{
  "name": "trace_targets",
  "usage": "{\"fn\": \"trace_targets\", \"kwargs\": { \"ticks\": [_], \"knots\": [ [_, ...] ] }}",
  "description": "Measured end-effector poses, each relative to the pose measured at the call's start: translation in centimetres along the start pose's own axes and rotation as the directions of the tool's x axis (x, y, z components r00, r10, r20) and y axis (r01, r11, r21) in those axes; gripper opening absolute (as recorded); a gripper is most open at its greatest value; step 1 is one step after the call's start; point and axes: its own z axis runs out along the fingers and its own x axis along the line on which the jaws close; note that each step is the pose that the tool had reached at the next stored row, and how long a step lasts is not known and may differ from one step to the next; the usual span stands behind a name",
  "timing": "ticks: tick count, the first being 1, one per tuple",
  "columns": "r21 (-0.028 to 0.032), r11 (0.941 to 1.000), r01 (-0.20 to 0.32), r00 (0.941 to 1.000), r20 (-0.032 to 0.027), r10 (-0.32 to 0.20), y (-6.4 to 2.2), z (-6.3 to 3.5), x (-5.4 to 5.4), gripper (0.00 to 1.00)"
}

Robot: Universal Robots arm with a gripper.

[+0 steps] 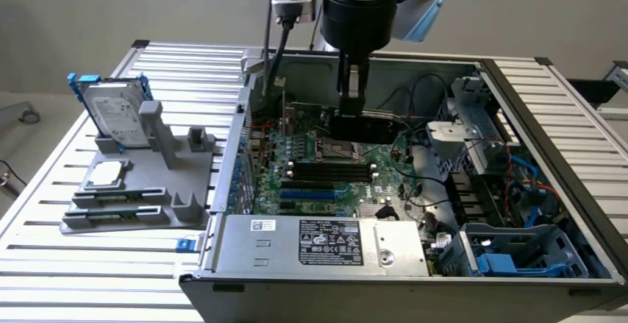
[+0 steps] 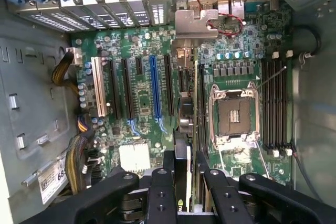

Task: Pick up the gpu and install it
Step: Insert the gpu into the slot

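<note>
At the exterior view's left, on the slatted table point(image 1: 98, 279), a grey holder point(image 1: 137, 216) carries an upright hard drive point(image 1: 116, 117) in a blue frame and a square silver chip point(image 1: 106, 175) lying flat. Centre: an open computer case point(image 1: 549, 87) with a power supply point(image 1: 324, 242) at its near edge and a green motherboard point(image 1: 314, 172) point(image 2: 142, 98) inside. The gripper point(image 1: 351, 106) point(image 2: 187, 165) hangs inside the case, its fingers clamped part-way closed on the gpu point(image 1: 363, 126) point(image 2: 185, 116). The gpu stands on edge between the long slots and the processor socket point(image 1: 334, 146) point(image 2: 233, 116), its silver bracket near the rear slot covers. It is not seated. Right: a blue drive bay point(image 1: 510, 257).
</note>
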Motion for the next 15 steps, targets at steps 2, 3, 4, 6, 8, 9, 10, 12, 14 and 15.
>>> {"fn": "trace_targets", "kwargs": {
  "ticks": [2, 3, 4, 6, 8, 9, 10, 12, 14, 15],
  "knots": [
    [-0.0014, 0.9999, 0.011, 0.9999, 0.0004, -0.011, 0.03, 0.15, 0.0, 0.26],
    [-0.002, 0.9999, 0.016, 0.9999, 0.0005, -0.016, 0.06, 0.22, 0.1, 0.26],
    [-0.0025, 0.9998, 0.02, 0.9998, 0.0006, -0.02, 0.1, 0.28, 0.1, 0.26],
    [-0.004, 0.9996, 0.029, 0.9996, 0.0009, -0.029, 0.15, 0.38, 0.1, 0.26],
    [-0.0055, 0.9993, 0.036, 0.9993, 0.0013, -0.036, 0.23, 0.49, 0.1, 0.26],
    [-0.0058, 0.9992, 0.039, 0.9992, 0.0014, -0.039, 0.31, 0.56, 0.1, 0.26],
    [-0.0061, 0.9991, 0.041, 0.9991, 0.0014, -0.041, 0.4, 0.63, 0.1, 0.26],
    [-0.0064, 0.999, 0.045, 0.999, 0.0015, -0.045, 0.66, 0.82, 0.2, 0.26],
    [-0.0068, 0.9988, 0.048, 0.9989, 0.0017, -0.048, 0.93, 1.02, 0.2, 0.26],
    [-0.0071, 0.9988, 0.049, 0.9988, 0.0016, -0.049, 1.07, 1.11, 0.3, 0.26]
  ]
}}
